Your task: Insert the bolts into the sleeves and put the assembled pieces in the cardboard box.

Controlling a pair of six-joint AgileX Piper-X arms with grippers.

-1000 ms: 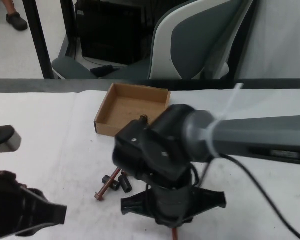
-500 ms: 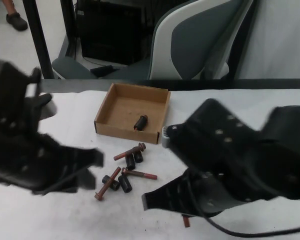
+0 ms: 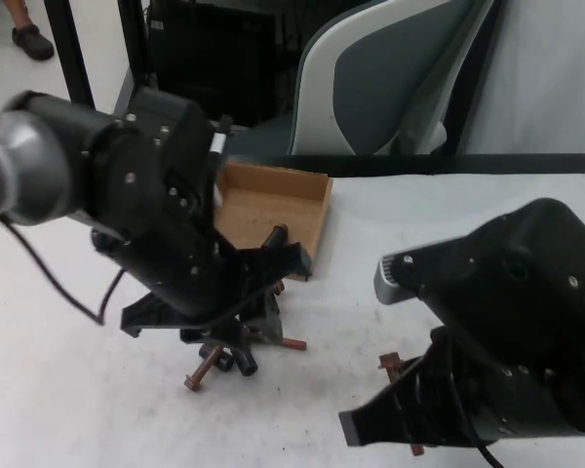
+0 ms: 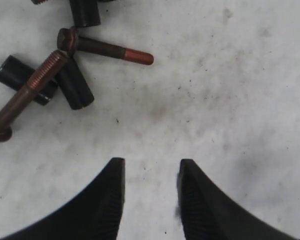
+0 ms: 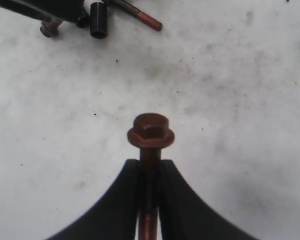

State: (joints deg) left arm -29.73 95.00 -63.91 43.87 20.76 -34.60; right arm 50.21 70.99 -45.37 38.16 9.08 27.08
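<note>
Nearest the desk's front edge, the right jaws clamp a bolt point(image 5: 151, 131) by its shank, its long axis in line with them and its head pointing outward. Beyond, the left jaws hover slightly parted and empty, nearer the loose sleeves point(image 4: 72, 89) and bolts point(image 4: 102, 49) lying flat on the scuffed white desk point(image 3: 439, 210). Farther off sits the cardboard box point(image 3: 258, 203), then a chair point(image 3: 390, 68).
</note>
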